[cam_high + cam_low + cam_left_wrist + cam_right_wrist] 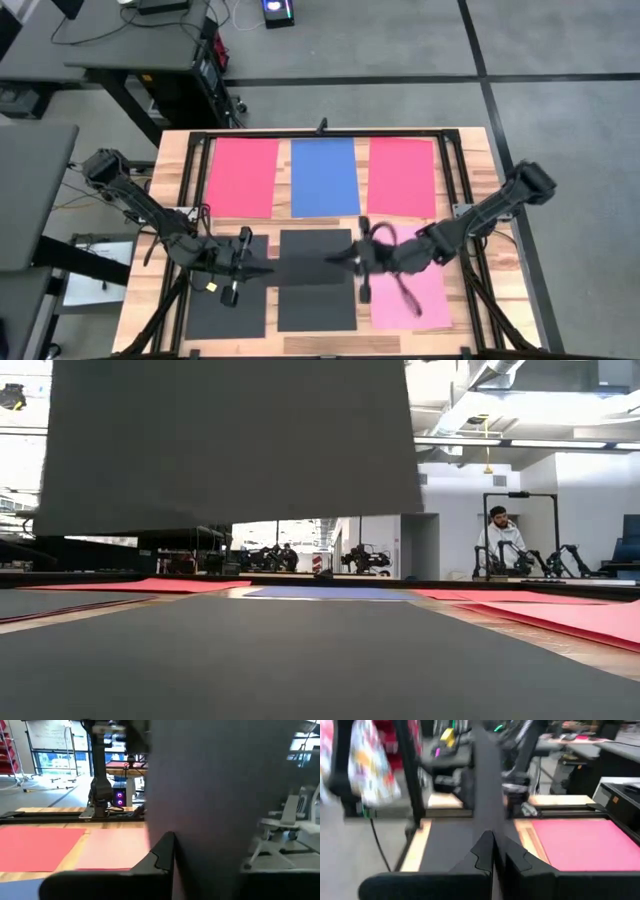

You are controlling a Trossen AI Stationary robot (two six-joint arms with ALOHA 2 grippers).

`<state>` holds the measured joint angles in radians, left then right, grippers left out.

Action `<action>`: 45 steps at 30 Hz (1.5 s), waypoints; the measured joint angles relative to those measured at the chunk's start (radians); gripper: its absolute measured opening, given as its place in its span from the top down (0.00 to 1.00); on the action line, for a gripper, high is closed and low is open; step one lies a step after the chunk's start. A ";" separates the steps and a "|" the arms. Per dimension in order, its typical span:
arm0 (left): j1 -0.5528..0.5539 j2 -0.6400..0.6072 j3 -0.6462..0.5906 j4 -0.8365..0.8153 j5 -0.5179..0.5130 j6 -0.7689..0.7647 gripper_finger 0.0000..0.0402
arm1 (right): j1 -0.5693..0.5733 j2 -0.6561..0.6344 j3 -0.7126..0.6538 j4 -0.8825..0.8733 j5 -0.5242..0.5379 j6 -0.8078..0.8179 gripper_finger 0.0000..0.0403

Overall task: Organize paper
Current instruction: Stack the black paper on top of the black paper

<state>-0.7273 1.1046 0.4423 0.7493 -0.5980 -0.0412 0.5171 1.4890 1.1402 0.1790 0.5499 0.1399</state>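
A dark sheet (310,266) is held aloft at six o'clock over the tabletop (172,170), pinched by the left hand (262,269) and right hand (338,262); uneven pull could tear or slip it.

Paper (316,262): red, blue, pink, black sheets; table (170,190) light wood.

Bright, even light; blurred wrist views

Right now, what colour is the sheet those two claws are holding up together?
Dark grey sheet, clearest in the low view.
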 joint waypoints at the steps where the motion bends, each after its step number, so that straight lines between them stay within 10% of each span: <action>1: 0.000 0.000 0.000 0.005 0.000 -0.013 1.00 | -0.004 -0.015 -0.043 0.043 0.002 0.024 1.00; 15: 0.027 0.063 0.086 -0.087 0.026 -0.319 1.00 | 0.042 -0.015 -0.126 0.284 0.000 0.152 1.00; 45: 0.035 0.197 0.114 -0.211 0.174 -0.622 1.00 | 0.126 0.102 -0.158 0.041 0.139 0.601 1.00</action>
<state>-0.6925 1.3018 0.5564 0.5386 -0.4236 -0.6636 0.6429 1.5909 0.9825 0.2200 0.6891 0.7410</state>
